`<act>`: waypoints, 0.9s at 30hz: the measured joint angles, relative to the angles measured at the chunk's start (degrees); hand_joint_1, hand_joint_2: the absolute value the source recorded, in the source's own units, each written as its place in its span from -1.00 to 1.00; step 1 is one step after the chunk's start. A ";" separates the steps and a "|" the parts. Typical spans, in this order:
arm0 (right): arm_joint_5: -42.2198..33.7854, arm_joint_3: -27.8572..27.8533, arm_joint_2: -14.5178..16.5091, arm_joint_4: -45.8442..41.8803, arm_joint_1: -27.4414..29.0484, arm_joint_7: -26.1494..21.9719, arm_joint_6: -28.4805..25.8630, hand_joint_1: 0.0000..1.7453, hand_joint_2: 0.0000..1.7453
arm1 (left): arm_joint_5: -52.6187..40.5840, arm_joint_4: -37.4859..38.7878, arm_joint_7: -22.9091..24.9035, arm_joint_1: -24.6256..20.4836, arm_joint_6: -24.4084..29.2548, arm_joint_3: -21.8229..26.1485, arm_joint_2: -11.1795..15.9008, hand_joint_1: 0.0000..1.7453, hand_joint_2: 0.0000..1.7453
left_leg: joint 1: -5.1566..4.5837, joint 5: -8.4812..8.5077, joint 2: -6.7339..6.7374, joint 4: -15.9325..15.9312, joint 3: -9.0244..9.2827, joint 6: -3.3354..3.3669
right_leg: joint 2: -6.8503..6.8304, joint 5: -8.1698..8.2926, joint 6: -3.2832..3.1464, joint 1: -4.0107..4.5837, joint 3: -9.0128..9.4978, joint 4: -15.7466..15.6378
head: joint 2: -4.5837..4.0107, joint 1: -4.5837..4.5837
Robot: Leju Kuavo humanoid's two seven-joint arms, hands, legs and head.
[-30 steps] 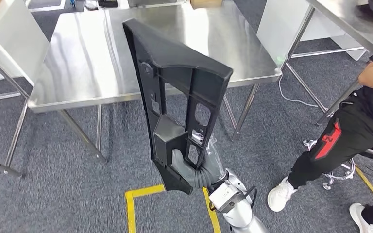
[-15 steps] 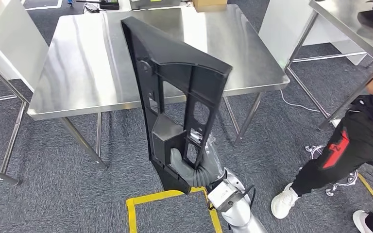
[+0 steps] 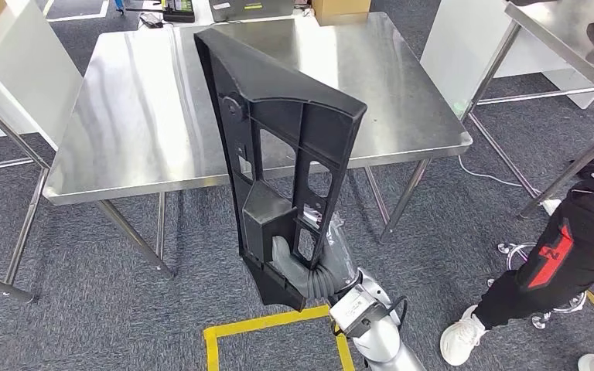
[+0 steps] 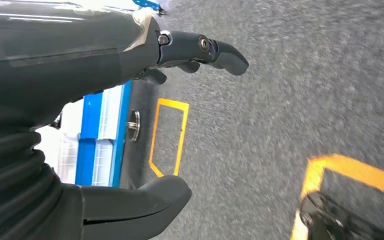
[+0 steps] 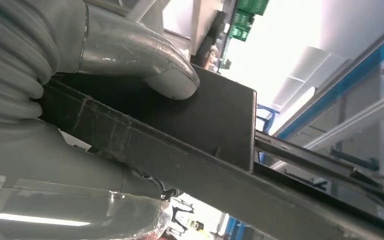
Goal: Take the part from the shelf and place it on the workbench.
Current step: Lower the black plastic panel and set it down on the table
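A long black plastic part (image 3: 278,147) with cut-out openings stands upright in front of me, its top over the near edge of the steel workbench (image 3: 147,116). My right hand (image 3: 298,267) grips its lower end; in the right wrist view the grey thumb (image 5: 150,65) presses on the black part (image 5: 215,130). In the left wrist view my left hand (image 4: 130,60) hangs over the grey carpet with thumb and fingers apart, holding nothing.
A second steel table (image 3: 564,31) stands at the right, and a person in black trousers (image 3: 564,255) stands by it. A white panel (image 3: 15,69) leans at the left. Yellow floor tape (image 3: 271,325) marks the carpet by my feet.
The whole view has shifted: the workbench now lies closer and lower in the picture as I move toward it. The part stays in my right hand, held the same way.
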 joint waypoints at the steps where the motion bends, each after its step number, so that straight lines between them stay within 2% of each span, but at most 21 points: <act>1: 0.00 -0.01 0.11 -0.02 -0.06 -0.01 0.00 1.00 1.00 | -0.03 0.00 0.00 -0.06 -0.04 0.00 -0.02 -1.00 1.00 | 0.15 -1.12 0.01 2.55 -1.41 -0.35 | -0.01 -0.15 -0.28 -0.14 0.57 -0.18 | 0.00 -0.08; 3: 0.00 -0.04 0.22 -0.04 -0.01 -0.01 0.00 1.00 1.00 | -0.05 0.00 0.00 -0.08 -0.08 0.01 -0.02 -1.00 1.00 | 0.52 -3.68 0.03 9.12 -5.75 -1.07 | 0.02 -0.54 -0.70 -0.11 0.99 -0.23 | 0.00 -0.21; 4: 0.00 -0.05 0.23 -0.04 0.12 0.00 0.01 1.00 1.00 | -0.05 0.00 0.00 -0.04 -0.08 0.01 0.01 -1.00 1.00 | 0.72 -4.30 0.05 11.52 -7.86 -1.37 | 0.09 -0.77 -0.76 -0.13 1.12 -0.22 | 0.00 -0.21; 5: -0.01 -0.08 0.22 -0.04 0.27 0.00 0.01 1.00 1.00 | -0.05 0.00 0.00 0.01 -0.08 0.03 0.02 -1.00 1.00 | 0.90 -3.91 0.10 12.24 -9.18 -1.61 | 0.18 -1.03 -0.72 -0.17 1.33 -0.21 | 0.00 -0.21; 6: 0.00 -0.09 0.21 -0.04 0.38 0.00 0.01 1.00 1.00 | -0.05 0.00 0.00 0.04 -0.07 0.05 0.02 -1.00 1.00 | 1.08 -2.33 0.16 10.96 -9.43 -1.77 | 0.26 -1.36 -0.56 -0.24 1.68 -0.21 | 0.00 -0.23; 8: -0.01 -0.11 0.21 -0.04 0.45 -0.01 0.01 1.00 1.00 | -0.05 0.00 0.00 0.05 -0.07 0.09 0.04 -1.00 1.00 | 1.36 2.87 0.38 4.19 -7.38 -1.82 | 0.36 -2.15 -0.05 -0.37 2.52 -0.22 | 0.00 -0.22; 9: -0.02 -0.12 0.20 -0.04 0.44 -0.01 0.01 1.00 1.00 | -0.05 0.00 0.00 0.02 -0.06 0.13 0.04 -1.00 1.00 | 1.30 3.87 0.56 0.93 -6.17 -1.71 | 0.39 -2.53 0.28 -0.31 2.96 -0.19 | 0.00 -0.23; 11: -0.03 -0.14 0.20 -0.04 0.42 -0.01 0.01 1.00 1.00 | -0.05 0.00 0.00 -0.01 -0.06 0.23 0.05 -1.00 1.00 | 0.99 3.81 0.74 -2.30 -4.86 -0.93 | 0.43 -3.01 1.15 -0.09 3.39 -0.06 | 0.00 -0.26; 12: -0.03 -0.14 0.19 -0.04 0.45 -0.02 0.01 1.00 1.00 | -0.05 0.00 0.01 0.02 -0.05 0.28 0.05 -1.00 1.00 | 0.79 3.22 0.70 -2.57 -4.60 -0.38 | 0.45 -2.99 1.66 0.05 3.68 0.17 | 0.00 -0.25; 14: -0.05 -0.14 0.15 -0.06 0.45 -0.03 0.00 1.00 1.00 | -0.07 0.00 0.01 0.13 -0.04 0.34 0.01 -1.00 1.00 | 0.73 4.12 0.55 -3.11 -3.31 0.66 | 0.38 -3.21 2.53 0.13 3.92 1.16 | 0.00 -0.19; 15: -0.06 -0.14 0.10 -0.07 0.40 -0.05 0.00 1.00 1.00 | -0.07 0.00 0.01 0.12 -0.04 0.36 0.00 -1.00 1.00 | 0.74 4.14 0.53 -3.22 -2.62 1.03 | 0.29 -3.85 2.71 0.09 3.46 2.37 | 0.00 -0.13; 16: -0.07 -0.13 0.07 -0.08 0.34 -0.05 0.00 1.00 1.00 | -0.09 0.00 -0.01 0.06 -0.04 0.37 -0.01 -1.00 1.00 | 0.75 4.03 0.53 -3.32 -2.03 1.30 | 0.19 -4.88 2.70 0.02 2.39 4.49 | 0.00 -0.09; 18: -0.07 -0.11 -0.07 -0.07 0.37 -0.05 0.00 1.00 1.00 | -0.17 0.00 -0.01 0.00 -0.04 0.38 0.03 -1.00 1.00 | 0.66 3.59 0.47 -3.34 -1.69 1.71 | 0.08 -7.55 2.35 -0.07 -1.75 11.03 | 0.00 -0.01; 19: -0.07 -0.11 -0.16 -0.06 0.44 -0.04 0.00 1.00 1.00 | -0.21 0.00 -0.01 0.02 -0.04 0.38 0.02 -1.00 1.00 | 0.57 3.35 0.42 -3.33 -1.58 1.79 | 0.07 -8.46 2.32 -0.08 -3.98 13.89 | 0.00 0.00; 20: -0.07 -0.11 -0.28 -0.04 0.50 -0.04 0.00 1.00 1.00 | -0.27 0.00 0.00 0.06 -0.04 0.38 0.01 -1.00 1.00 | 0.50 3.07 0.34 -3.32 -1.40 1.83 | 0.07 -8.59 2.43 -0.07 -5.54 15.25 | 0.00 0.00; 21: -0.07 -0.12 -0.39 -0.03 0.53 -0.04 0.00 1.00 1.00 | -0.33 0.00 0.00 0.11 -0.04 0.38 0.00 -1.00 1.00 | 0.45 2.77 0.25 -3.31 -1.10 1.81 | 0.07 -7.68 2.75 -0.08 -6.09 14.58 | 0.00 0.00; 23: -0.07 -0.12 -0.51 -0.02 0.53 -0.05 0.00 1.00 1.00 | -0.46 0.00 0.00 0.13 -0.04 0.38 -0.02 -1.00 1.00 | 0.43 2.03 0.10 -3.33 -0.24 1.60 | 0.05 -3.32 3.34 -0.06 -4.37 7.81 | 0.00 0.02; 24: -0.08 -0.10 -0.57 0.01 0.52 -0.06 0.00 1.00 1.00 | -0.50 0.00 -0.01 0.11 -0.03 0.39 -0.03 -1.00 1.00 | 0.40 1.64 0.04 -3.32 0.26 1.40 | 0.00 -1.72 3.22 0.03 -3.34 4.40 | 0.00 -0.02; 25: -0.08 -0.09 -0.63 0.03 0.49 -0.07 0.00 1.00 1.00 | -0.52 0.00 -0.01 0.08 -0.03 0.39 -0.04 -1.00 1.00 | 0.37 1.27 0.00 -3.33 0.58 1.12 | -0.08 -0.86 2.75 0.23 -2.57 2.00 | 0.00 0.00; 26: -0.08 -0.10 -0.68 0.05 0.49 -0.07 0.00 1.00 1.00 | -0.54 0.00 -0.02 0.05 -0.03 0.40 -0.05 -1.00 1.00 | 0.34 0.99 -0.01 -3.29 0.84 0.77 | -0.15 -0.42 2.13 0.42 -2.12 0.87 | 0.00 0.01; 27: -0.08 -0.11 -0.72 0.07 0.47 -0.06 0.00 1.00 1.00 | -0.55 0.00 -0.02 0.02 -0.03 0.41 -0.06 -1.00 1.00 | 0.30 0.84 -0.03 -3.13 1.14 0.45 | -0.18 -0.68 1.43 0.57 -1.96 0.84 | 0.00 0.03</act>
